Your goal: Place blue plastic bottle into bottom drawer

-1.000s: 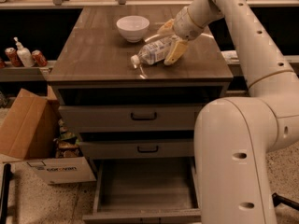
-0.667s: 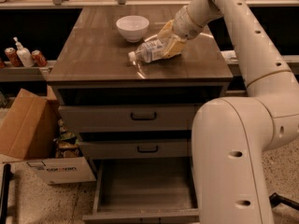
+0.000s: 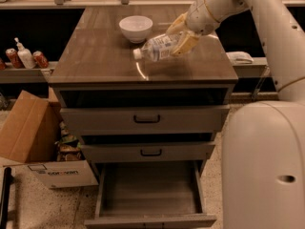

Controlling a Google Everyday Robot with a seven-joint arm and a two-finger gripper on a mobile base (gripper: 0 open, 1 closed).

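The blue plastic bottle (image 3: 156, 47) is clear with a white cap and a pale label. It lies sideways, cap to the left, lifted a little above the cabinet top (image 3: 105, 56). My gripper (image 3: 180, 35) is shut on the bottle's right end, its tan fingers (image 3: 186, 43) above and below it. The bottom drawer (image 3: 148, 191) is pulled open at the foot of the cabinet, with a plain grey inside and nothing in it.
A white bowl (image 3: 136, 27) stands on the cabinet top behind the bottle. Two upper drawers with dark handles (image 3: 147, 120) are partly pulled out. A cardboard box (image 3: 28, 128) sits left of the cabinet. A white pump bottle (image 3: 24, 55) and red cans (image 3: 40, 59) stand on a left shelf.
The gripper has lifted the bottle off the cabinet top and raised it slightly toward the bowl side.
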